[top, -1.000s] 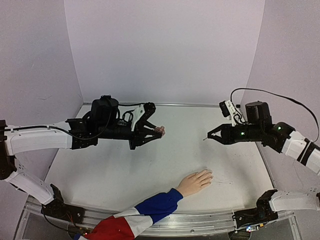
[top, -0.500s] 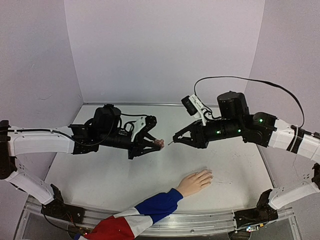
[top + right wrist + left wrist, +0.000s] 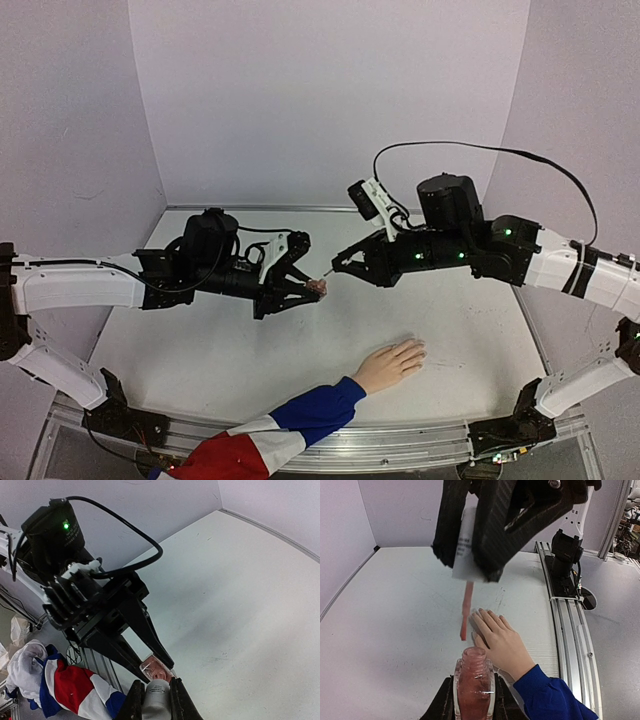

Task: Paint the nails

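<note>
The pale hand (image 3: 392, 364) with the blue, white and red sleeve (image 3: 290, 420) lies flat near the table's front edge. Its nails are too small to make out from above; the fingertips (image 3: 482, 614) show in the left wrist view. My left gripper (image 3: 312, 287) is shut on a small pinkish bottle (image 3: 473, 672) with an open neck, held above the table. My right gripper (image 3: 338, 268) is shut on the white cap (image 3: 156, 705). The cap's pink brush (image 3: 465, 612) hangs just above the bottle's neck. The bottle (image 3: 158, 670) also shows in the right wrist view.
A metal rail (image 3: 570, 625) runs along the table's near edge, with the right arm's base (image 3: 565, 555) on it. Purple walls enclose the white table (image 3: 480, 330) on three sides. A black cable (image 3: 480, 152) loops above the right arm.
My right arm has swung left from the table's right side, bringing the cap and brush up to the bottle's neck. My left gripper has dropped slightly with the bottle.
</note>
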You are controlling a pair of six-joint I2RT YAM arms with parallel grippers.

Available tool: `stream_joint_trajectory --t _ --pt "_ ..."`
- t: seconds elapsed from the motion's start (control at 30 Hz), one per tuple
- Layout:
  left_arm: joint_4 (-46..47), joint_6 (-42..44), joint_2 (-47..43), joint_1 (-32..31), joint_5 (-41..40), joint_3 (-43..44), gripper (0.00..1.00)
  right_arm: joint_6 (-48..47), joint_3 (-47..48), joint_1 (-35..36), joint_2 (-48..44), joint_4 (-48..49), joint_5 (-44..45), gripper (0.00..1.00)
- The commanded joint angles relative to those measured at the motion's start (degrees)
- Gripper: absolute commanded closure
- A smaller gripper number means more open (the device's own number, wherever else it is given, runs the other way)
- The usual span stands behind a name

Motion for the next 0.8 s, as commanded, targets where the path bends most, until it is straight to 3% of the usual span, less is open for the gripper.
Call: stream_joint_trajectory --t 0.0,0.77 --pt "2.5 0.8 -2.2 -0.3 0.8 0.3 1.0 -1.0 1.8 0.6 0.7 0.6 1.6 1.0" --pt "2.5 0.7 -1.8 -0.3 0.5 0.6 1.0 -0.9 1.1 1.1 0.8 -0.1 0.6 1.0"
